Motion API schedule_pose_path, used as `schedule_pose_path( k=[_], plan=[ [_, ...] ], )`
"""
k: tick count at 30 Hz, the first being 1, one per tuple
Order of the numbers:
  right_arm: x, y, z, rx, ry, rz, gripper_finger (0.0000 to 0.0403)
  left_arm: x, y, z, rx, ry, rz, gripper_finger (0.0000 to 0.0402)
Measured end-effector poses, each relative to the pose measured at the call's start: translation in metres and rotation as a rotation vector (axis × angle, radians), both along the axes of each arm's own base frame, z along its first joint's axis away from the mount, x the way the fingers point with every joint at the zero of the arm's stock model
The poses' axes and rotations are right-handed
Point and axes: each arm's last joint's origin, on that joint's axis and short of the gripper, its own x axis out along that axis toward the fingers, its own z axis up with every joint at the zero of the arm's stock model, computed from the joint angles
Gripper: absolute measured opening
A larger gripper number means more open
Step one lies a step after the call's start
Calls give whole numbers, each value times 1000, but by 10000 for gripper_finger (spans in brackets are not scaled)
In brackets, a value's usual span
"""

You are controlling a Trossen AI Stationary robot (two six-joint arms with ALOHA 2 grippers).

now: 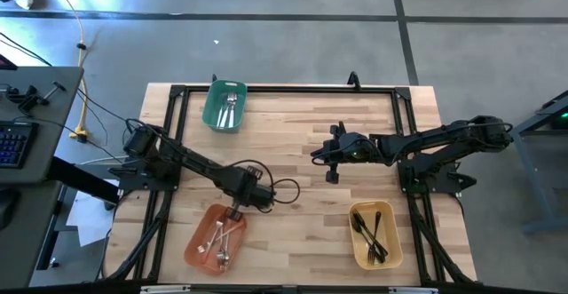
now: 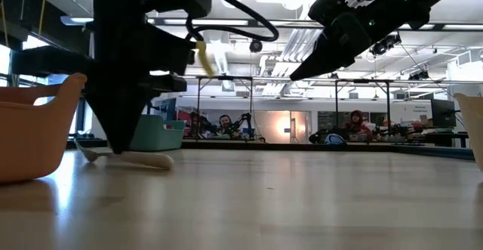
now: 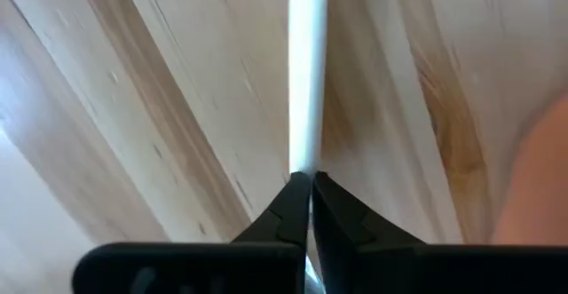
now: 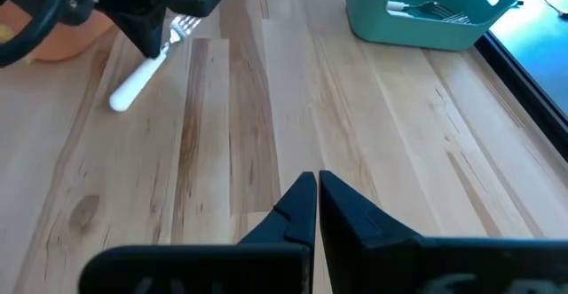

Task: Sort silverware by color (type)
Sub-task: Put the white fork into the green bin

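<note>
A fork with a white handle (image 4: pixel 136 84) and metal tines (image 4: pixel 185 26) lies flat on the wooden table, beside the orange bin (image 1: pixel 216 237). My left gripper (image 3: pixel 309 180) stands over it pointing down, shut on the fork; in the low view the white-handled fork (image 2: pixel 143 160) lies along the tabletop under the left gripper (image 2: pixel 119 146). My right gripper (image 4: pixel 312 180) hangs shut above the table's middle right, with nothing between its fingers; in the high view the right gripper (image 1: pixel 318 157) is well clear of the fork. My left gripper pinches the fork between its two fingers where the white handle meets the metal neck (image 3: pixel 307 162). The fingers come from above, pointing down, and lie across the fork. The handle (image 2: pixel 147 160) and the tine end rest on the table.
A green bin (image 1: pixel 224 106) at the far left holds silver utensils. The orange bin holds several utensils, and a yellow bin (image 1: pixel 374 234) at the near right holds black ones. Bare wood lies between the bins. A black frame (image 1: pixel 284 88) runs round the table.
</note>
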Motion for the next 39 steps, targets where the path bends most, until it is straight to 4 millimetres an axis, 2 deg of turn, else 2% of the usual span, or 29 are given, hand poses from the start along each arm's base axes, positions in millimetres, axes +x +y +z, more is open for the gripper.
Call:
schedule_pose_path(
  k=[7,13,18,22,29,34,39],
  plan=[
    [0,0,-1,0,9,0,0,1,-1,18,-6,-23,6,4],
    [-1,0,-1,2,11,-2,0,-4,4,32,-16,-73,87,1],
    [0,0,-1,3,9,-2,0,-16,15,18,8,20,134,23],
    [-1,0,-1,9,9,-6,0,-22,33,4,-115,102,217,59],
    [0,0,-1,8,8,-5,0,-20,42,-7,-164,43,220,107],
    [-1,0,-1,7,10,-5,0,-20,43,-12,-180,18,203,112],
    [-1,0,-1,7,10,-4,0,-24,44,-18,-170,31,204,89]
  ],
)
